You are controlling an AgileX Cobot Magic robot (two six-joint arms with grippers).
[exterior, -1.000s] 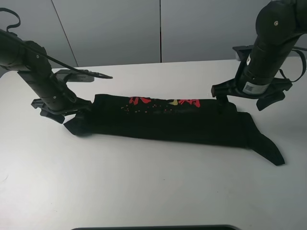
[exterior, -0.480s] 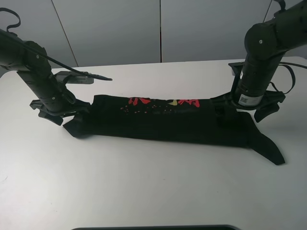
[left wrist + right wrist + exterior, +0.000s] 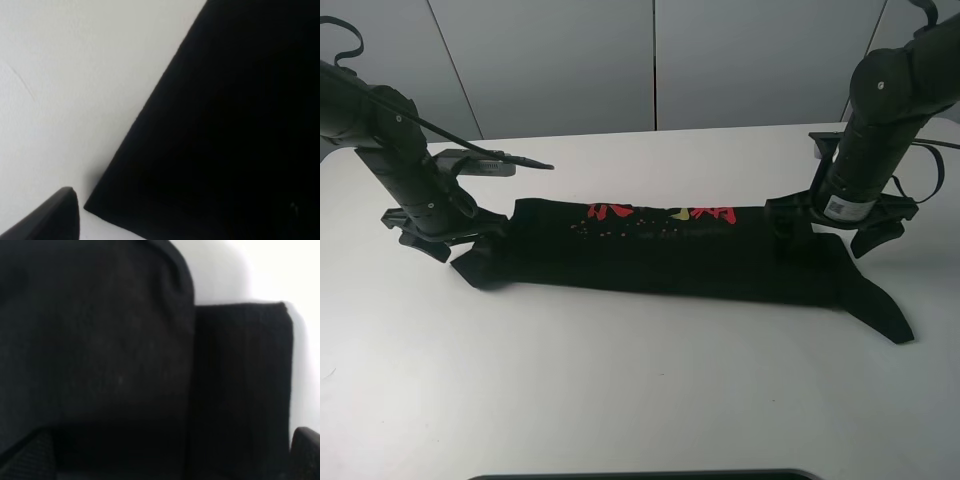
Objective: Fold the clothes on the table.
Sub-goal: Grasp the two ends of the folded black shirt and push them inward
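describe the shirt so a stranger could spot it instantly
Start at the wide white table. Across its middle lies a black T-shirt folded into a long band. Red and yellow print along its far edge sets it apart from the black arms at either end.

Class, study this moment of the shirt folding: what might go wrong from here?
1. The sleeve juts past the right end of the folded T-shirt; it may trail out of the next fold.
2. The left gripper and right gripper stand open at the ends; pinching only the top layer might pull the layers apart.
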